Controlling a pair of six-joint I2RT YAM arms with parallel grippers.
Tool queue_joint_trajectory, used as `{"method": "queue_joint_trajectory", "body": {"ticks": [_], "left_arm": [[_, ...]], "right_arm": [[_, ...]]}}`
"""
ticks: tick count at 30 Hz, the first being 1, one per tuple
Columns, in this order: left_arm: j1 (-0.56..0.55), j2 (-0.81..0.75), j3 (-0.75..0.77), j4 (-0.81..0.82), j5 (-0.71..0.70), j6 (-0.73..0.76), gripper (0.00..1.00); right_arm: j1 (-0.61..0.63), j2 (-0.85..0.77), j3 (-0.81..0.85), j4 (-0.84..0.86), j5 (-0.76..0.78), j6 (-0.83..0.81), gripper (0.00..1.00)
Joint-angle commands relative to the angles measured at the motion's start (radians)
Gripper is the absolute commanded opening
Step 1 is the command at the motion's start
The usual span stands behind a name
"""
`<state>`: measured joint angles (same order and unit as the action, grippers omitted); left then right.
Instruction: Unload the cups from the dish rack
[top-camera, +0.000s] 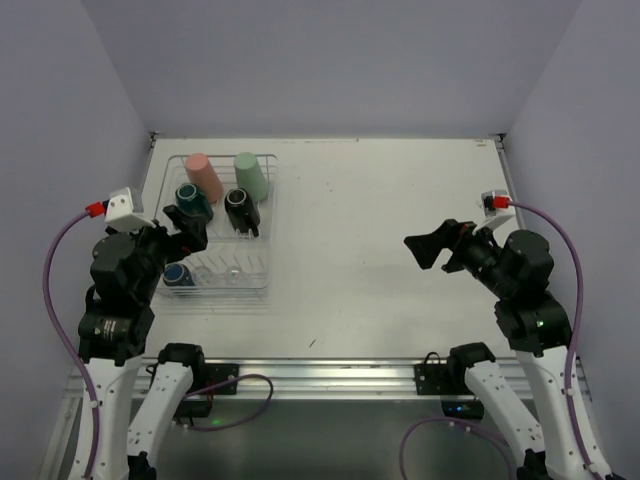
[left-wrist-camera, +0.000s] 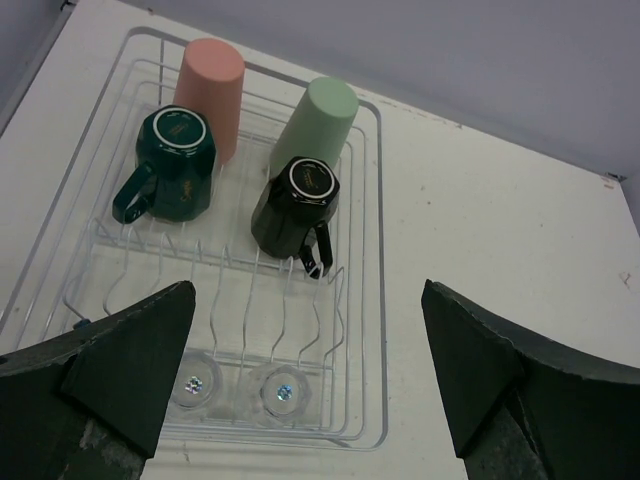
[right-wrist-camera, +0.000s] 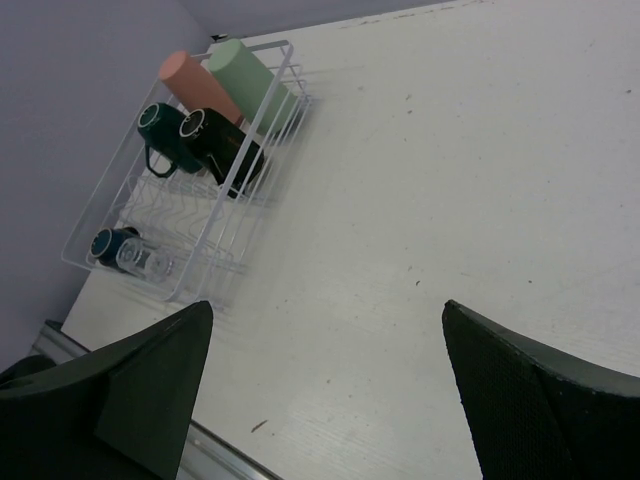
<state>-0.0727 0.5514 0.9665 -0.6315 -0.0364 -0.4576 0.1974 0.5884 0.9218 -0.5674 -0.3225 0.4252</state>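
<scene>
The white wire dish rack (top-camera: 272, 232) stands at the table's left. In its far row a salmon-pink cup (top-camera: 203, 176) and a mint-green cup (top-camera: 251, 175) lie upside down, with a dark teal handled mug (top-camera: 192, 200) and a black handled mug (top-camera: 241, 209) in front of them. A small dark blue cup (top-camera: 178, 275) and two clear glasses (left-wrist-camera: 278, 390) sit in the near row. My left gripper (left-wrist-camera: 308, 300) is open and empty above the rack's near part, touching nothing. My right gripper (top-camera: 435, 250) is open and empty over bare table, far right of the rack (right-wrist-camera: 262, 120).
The white table (top-camera: 380, 210) is enclosed by lavender walls at the back and both sides. A metal rail (top-camera: 330, 375) with the arm bases runs along the near edge. Purple cables loop beside each arm.
</scene>
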Motion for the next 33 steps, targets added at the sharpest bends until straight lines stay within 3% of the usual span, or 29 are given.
{"method": "queue_joint_trajectory", "body": {"ticks": [1,10,16,27,33], "left_arm": [[0.007,0.013,0.006,-0.008,-0.019,0.046,1.0],[0.007,0.14,0.049,-0.037,-0.011,0.123,1.0],[0.008,0.238,0.083,0.004,0.01,0.077,1.0],[0.004,0.556,0.202,0.064,0.03,0.062,0.98],[-0.062,0.699,0.308,0.067,-0.036,0.066,0.97]], "right_arm": [[0.002,-0.009,-0.02,0.027,0.036,0.018,0.99],[0.002,0.02,-0.011,-0.002,0.049,0.084,0.99],[0.002,0.073,0.015,-0.048,0.073,0.069,0.99],[0.002,0.096,0.032,-0.038,0.049,0.053,0.99],[0.002,0.11,0.034,-0.035,0.057,0.041,0.99]]}}
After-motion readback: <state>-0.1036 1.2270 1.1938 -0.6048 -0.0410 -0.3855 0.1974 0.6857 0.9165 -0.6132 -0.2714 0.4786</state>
